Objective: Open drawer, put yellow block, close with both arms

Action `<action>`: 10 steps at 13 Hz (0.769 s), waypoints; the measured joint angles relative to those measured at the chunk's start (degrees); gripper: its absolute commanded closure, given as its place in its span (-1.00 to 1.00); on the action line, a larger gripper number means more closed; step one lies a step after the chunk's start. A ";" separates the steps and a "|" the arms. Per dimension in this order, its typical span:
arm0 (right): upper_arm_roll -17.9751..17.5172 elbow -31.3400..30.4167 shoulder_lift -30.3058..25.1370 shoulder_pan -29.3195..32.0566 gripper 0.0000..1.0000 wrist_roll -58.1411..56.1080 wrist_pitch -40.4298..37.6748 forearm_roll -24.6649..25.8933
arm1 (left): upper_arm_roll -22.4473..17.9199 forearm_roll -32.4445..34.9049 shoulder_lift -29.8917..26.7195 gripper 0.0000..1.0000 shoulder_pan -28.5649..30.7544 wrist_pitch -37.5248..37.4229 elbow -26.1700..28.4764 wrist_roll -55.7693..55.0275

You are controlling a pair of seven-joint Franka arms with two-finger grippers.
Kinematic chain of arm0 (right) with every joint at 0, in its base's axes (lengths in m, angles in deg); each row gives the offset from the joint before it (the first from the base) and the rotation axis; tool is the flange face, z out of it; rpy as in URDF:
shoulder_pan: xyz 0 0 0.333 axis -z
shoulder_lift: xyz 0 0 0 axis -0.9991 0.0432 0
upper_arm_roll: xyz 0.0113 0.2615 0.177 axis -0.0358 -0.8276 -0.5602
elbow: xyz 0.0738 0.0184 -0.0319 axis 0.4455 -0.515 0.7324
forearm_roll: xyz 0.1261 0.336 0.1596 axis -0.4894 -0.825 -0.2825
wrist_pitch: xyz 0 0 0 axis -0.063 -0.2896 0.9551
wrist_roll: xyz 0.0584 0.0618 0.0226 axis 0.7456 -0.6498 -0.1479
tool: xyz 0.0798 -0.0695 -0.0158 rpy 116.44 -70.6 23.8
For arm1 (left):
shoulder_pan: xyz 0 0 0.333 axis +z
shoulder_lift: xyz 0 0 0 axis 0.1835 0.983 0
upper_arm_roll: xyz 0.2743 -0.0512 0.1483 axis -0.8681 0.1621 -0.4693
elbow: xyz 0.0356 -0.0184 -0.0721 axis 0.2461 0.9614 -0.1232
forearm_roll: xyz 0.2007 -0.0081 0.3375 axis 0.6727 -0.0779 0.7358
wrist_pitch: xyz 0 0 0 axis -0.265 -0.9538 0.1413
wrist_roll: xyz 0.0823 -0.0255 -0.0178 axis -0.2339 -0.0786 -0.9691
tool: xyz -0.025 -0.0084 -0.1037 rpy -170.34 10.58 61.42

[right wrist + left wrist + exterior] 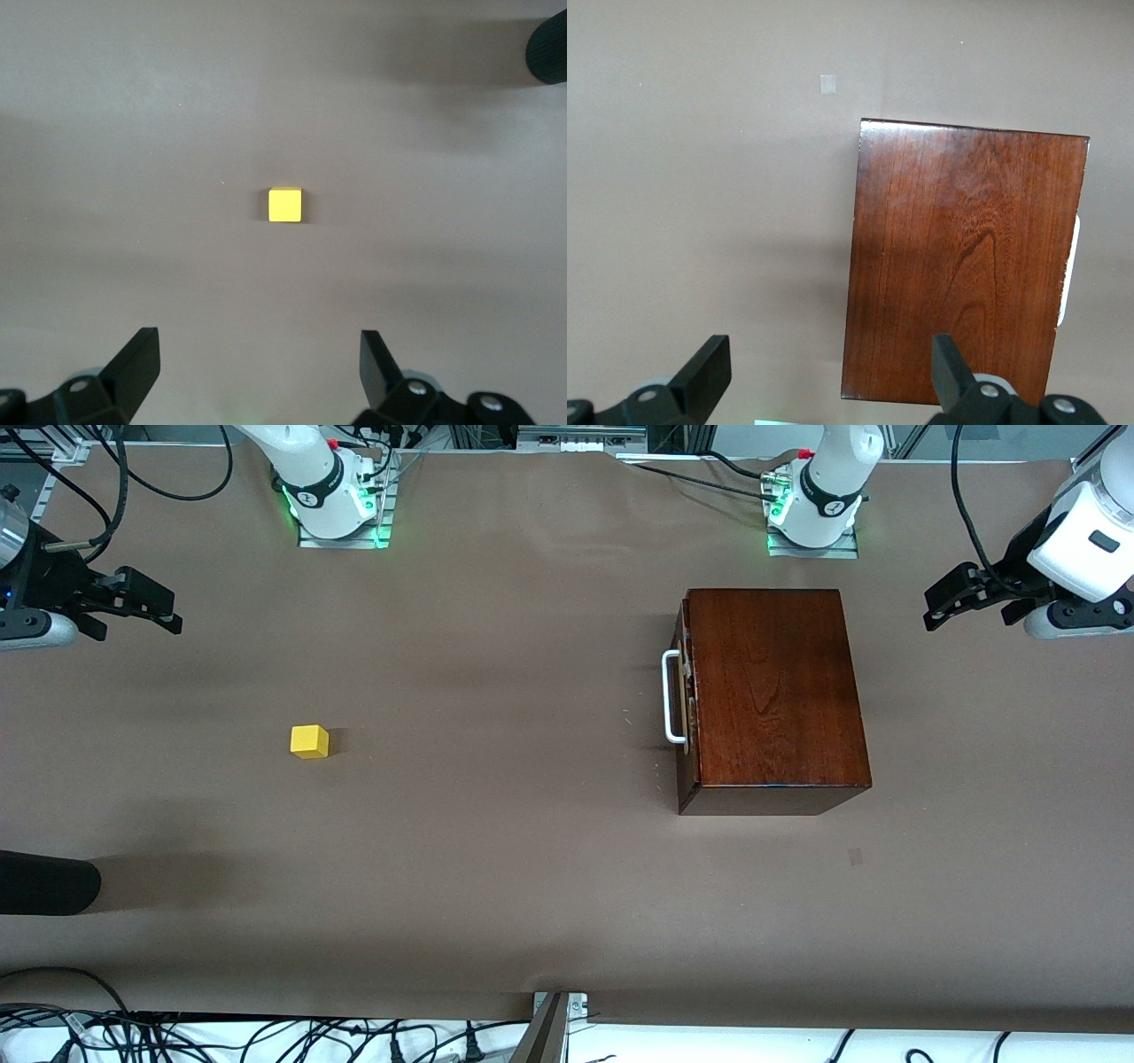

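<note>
The yellow block (309,741) lies on the brown table toward the right arm's end; in the right wrist view the yellow block (285,204) is some way off from the right gripper (258,341), which is open and empty. The mahogany box (771,691) stands toward the left arm's end. Its drawer (684,691) is shut, with the white handle (673,695) facing the block. My right gripper (168,611) hangs in the air at its end of the table. My left gripper (939,607) hangs open beside the box (966,257), whose handle (1072,266) shows at its edge. The left gripper (830,350) holds nothing.
A black rounded object (44,881) juts in at the right arm's end, nearer the front camera than the block; it also shows in the right wrist view (549,49). A small tape patch (855,856) lies near the box. Cables (266,1036) run along the near table edge.
</note>
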 measured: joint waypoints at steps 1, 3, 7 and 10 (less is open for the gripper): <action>0.00 0.00 0.00 0.00 -1.00 0.00 0.00 0.00 | 0.01 0.00 -0.01 -1.00 0.00 0.05 0.00 0.00; 0.00 0.00 0.00 0.00 -1.00 0.00 0.00 0.00 | 0.09 0.00 -0.08 -1.00 0.00 0.51 0.00 0.00; 0.00 0.00 0.00 0.00 -1.00 0.00 0.00 0.00 | 0.08 0.00 -0.08 -1.00 0.00 0.86 0.00 0.00; 0.00 0.00 0.00 0.00 -1.00 0.00 0.00 0.00 | 0.08 0.00 -0.08 -1.00 0.00 0.86 0.00 0.00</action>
